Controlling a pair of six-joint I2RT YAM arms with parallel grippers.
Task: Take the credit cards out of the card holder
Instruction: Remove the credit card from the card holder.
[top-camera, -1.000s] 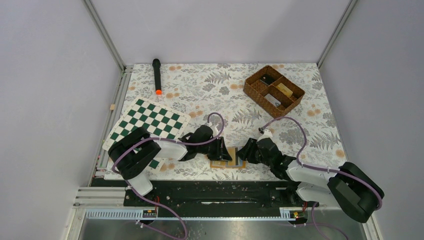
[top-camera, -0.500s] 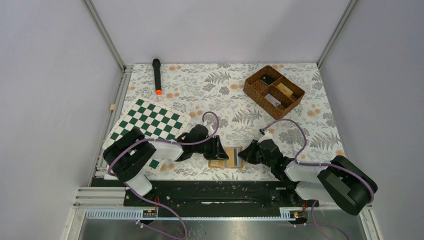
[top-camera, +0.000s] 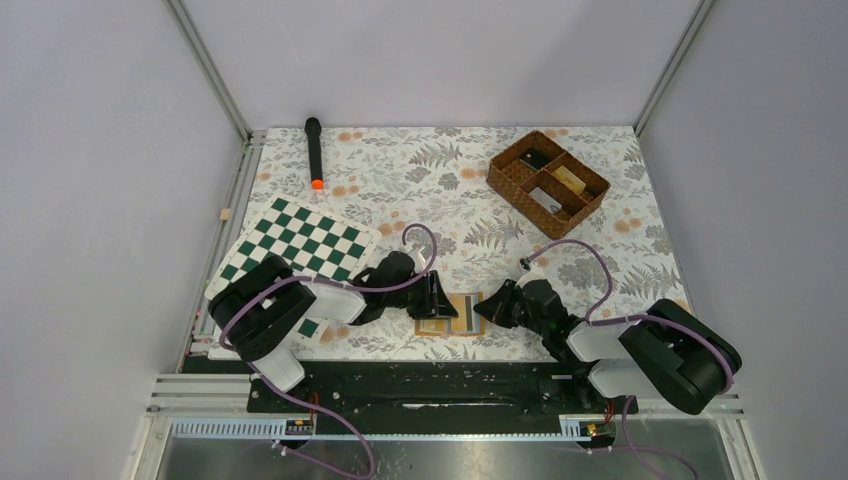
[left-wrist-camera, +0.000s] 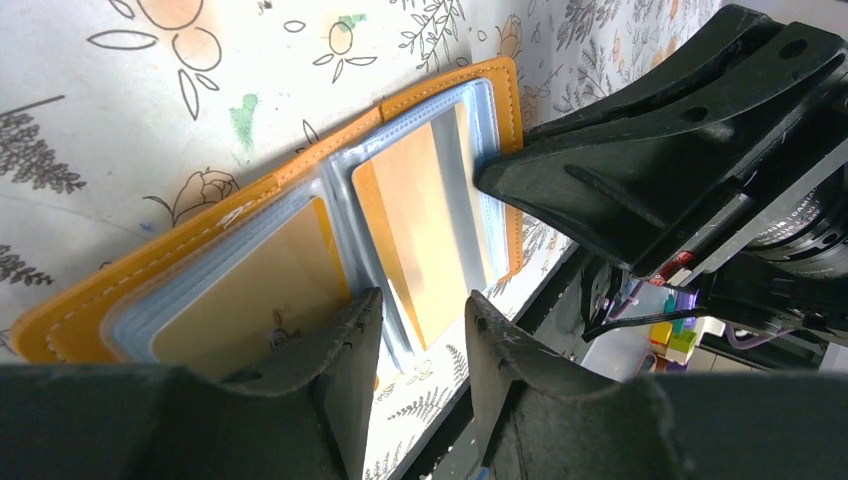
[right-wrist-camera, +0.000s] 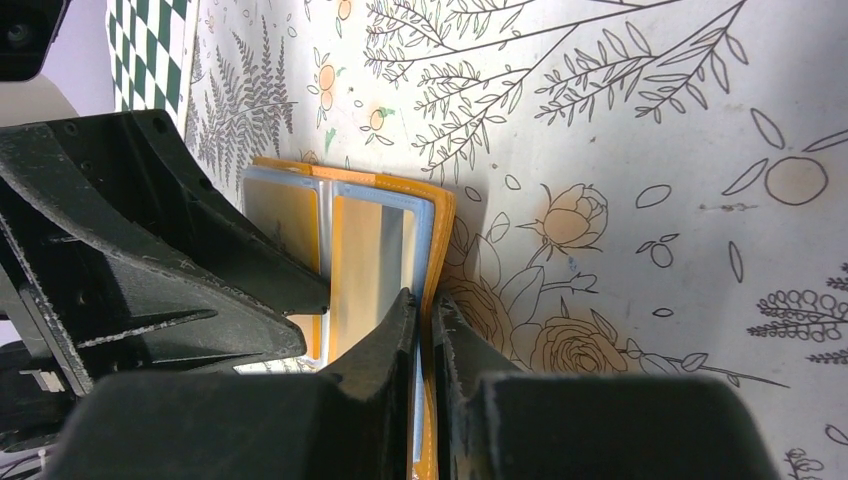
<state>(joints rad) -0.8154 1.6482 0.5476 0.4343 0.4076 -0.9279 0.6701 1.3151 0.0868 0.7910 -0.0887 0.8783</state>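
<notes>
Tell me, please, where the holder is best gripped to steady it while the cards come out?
Grip the holder by its thin leather rim on an outer side, coming in low from that side. It lies open on the table, and the cards in clear sleeves cover its middle, so only the rim is free to pinch. The right gripper is shut on that rim.

card holder (top-camera: 462, 310) orange-tan | desk (top-camera: 430, 180) white, grey fern, orange flower print | chessboard (top-camera: 300, 240) green-white checks | basket (top-camera: 505, 170) brown wicker | microphone (top-camera: 314, 150) black, orange tip
</notes>
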